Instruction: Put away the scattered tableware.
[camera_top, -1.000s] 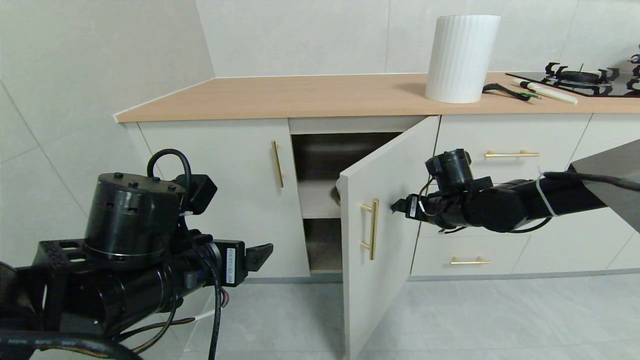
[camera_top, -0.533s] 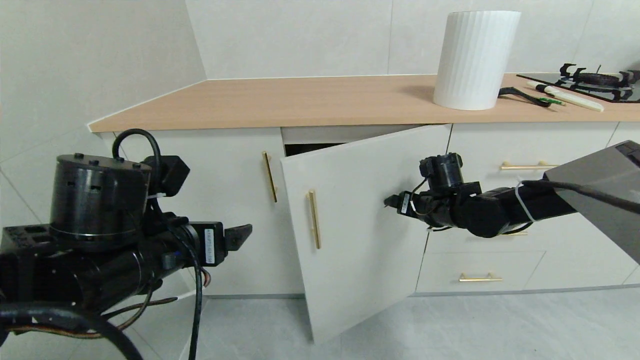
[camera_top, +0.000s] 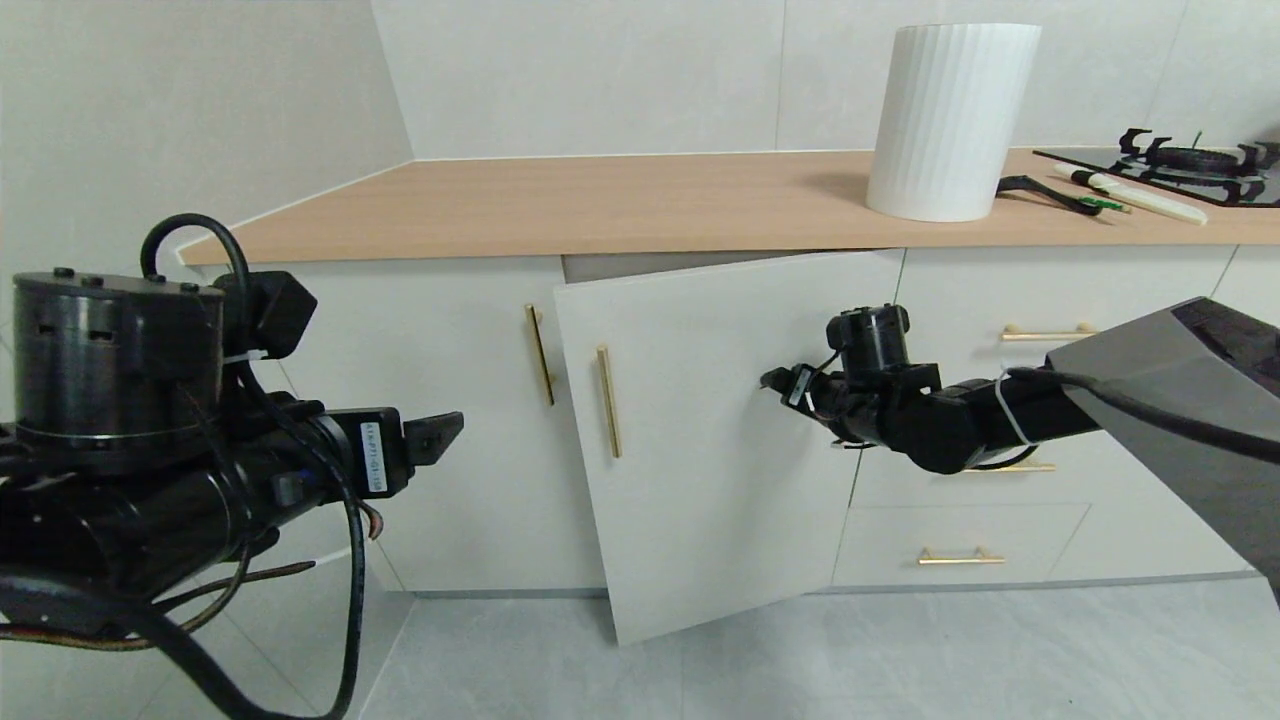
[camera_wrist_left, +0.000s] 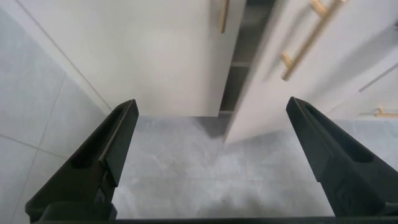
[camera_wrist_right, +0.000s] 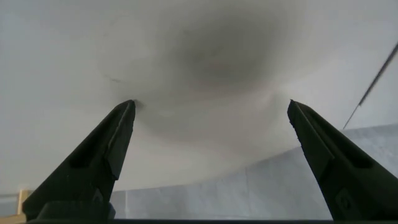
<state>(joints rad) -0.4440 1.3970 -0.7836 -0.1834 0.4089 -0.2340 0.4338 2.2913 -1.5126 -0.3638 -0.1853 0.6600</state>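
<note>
A: What's the room like?
B: Pale tiled walls (camera_top: 200, 100), grey tiled floor (camera_top: 900, 650).
A: And the furniture?
B: Cream cabinets (camera_top: 470, 330) with brass handles (camera_top: 540, 355) under a wooden countertop (camera_top: 600, 200); one door (camera_top: 720, 450) stands ajar, and a gas hob (camera_top: 1190, 160) sits at the right end.

The right jaws touch the face of the cabinet door (camera_top: 700, 450), slightly ajar beneath the table (camera_top: 560, 205); a white ribbed canister (camera_top: 948, 120) stands toward its right end.
</note>
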